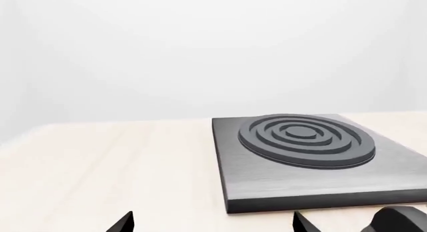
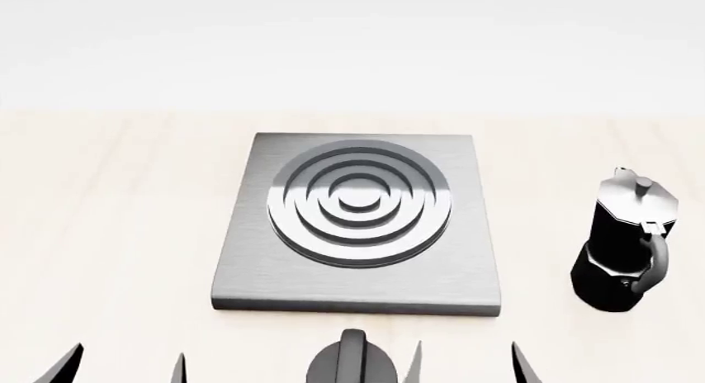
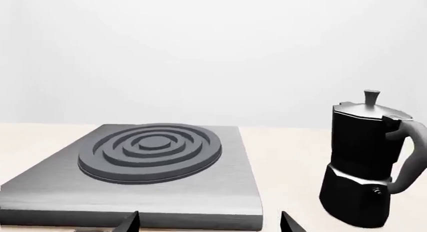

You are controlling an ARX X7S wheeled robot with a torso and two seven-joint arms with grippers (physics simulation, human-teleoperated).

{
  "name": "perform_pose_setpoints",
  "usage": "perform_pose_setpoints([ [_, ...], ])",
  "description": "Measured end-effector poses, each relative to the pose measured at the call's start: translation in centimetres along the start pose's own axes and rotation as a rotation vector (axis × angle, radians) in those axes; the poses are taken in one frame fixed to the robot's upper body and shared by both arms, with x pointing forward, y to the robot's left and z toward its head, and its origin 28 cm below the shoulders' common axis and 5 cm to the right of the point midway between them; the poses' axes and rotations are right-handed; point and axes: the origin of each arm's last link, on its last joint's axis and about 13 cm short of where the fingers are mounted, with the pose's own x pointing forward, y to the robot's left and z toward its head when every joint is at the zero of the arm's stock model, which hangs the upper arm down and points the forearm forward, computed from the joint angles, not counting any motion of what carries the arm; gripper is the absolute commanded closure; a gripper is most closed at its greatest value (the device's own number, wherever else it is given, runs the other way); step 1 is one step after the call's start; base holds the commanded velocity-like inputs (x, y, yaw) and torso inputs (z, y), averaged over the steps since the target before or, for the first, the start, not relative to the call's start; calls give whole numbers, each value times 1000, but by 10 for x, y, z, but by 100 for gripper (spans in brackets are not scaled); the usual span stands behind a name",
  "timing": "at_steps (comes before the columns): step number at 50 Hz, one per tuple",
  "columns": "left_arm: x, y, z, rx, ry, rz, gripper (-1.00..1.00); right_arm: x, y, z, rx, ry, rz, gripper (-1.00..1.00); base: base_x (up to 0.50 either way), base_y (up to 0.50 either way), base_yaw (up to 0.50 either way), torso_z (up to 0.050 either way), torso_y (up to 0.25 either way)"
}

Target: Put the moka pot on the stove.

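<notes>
The moka pot (image 2: 623, 243) is black and faceted with a silvery lid, and stands upright on the wooden table to the right of the stove (image 2: 358, 222). The right wrist view shows the moka pot (image 3: 365, 164) beside the stove (image 3: 150, 164), well apart from it. The stove (image 1: 313, 162) is a flat grey plate with raised rings. My left gripper (image 2: 124, 368) is open at the near table edge, left of the stove. My right gripper (image 2: 466, 365) is open near the stove's front right corner, short of the pot. Both hold nothing.
A short round black knob (image 2: 352, 362) sits on the table (image 2: 111, 201) just in front of the stove, between my two grippers. The knob (image 1: 399, 223) also shows in the left wrist view. A plain white wall is behind the table.
</notes>
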Motion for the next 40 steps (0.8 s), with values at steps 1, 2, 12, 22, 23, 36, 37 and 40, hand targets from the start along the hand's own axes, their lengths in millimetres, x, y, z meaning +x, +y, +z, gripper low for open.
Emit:
perform_pose_setpoints([
  [1,0,0,0,0,1,0,-100,2,-1,2,-6,-1,-4,-100,0,0,0,0,0],
  [2,0,0,0,0,2,0,-100,3,-3,3,-13,-2,-9,-100,0,0,0,0,0],
  [12,-1,1,0,-3,8,1,-100,19,-19,18,-89,-2,-53,-100,0,0,0,0,0],
  [22,-1,2,0,-7,13,3,-100,27,-33,38,-165,-16,-94,-100,0,0,0,0,0],
  [23,-1,2,0,-7,13,3,-100,28,-34,40,-173,-18,-101,-100,0,0,0,0,0],
  [36,-1,4,0,-10,18,5,-100,32,-53,65,-222,-35,-175,-100,0,0,0,0,0],
  [37,-1,4,0,-10,18,5,-100,33,-54,66,-221,-35,-178,-100,0,0,0,0,0],
  [40,-1,4,0,-11,19,6,-100,36,-58,70,-216,-32,-184,-100,0,0,0,0,0],
])
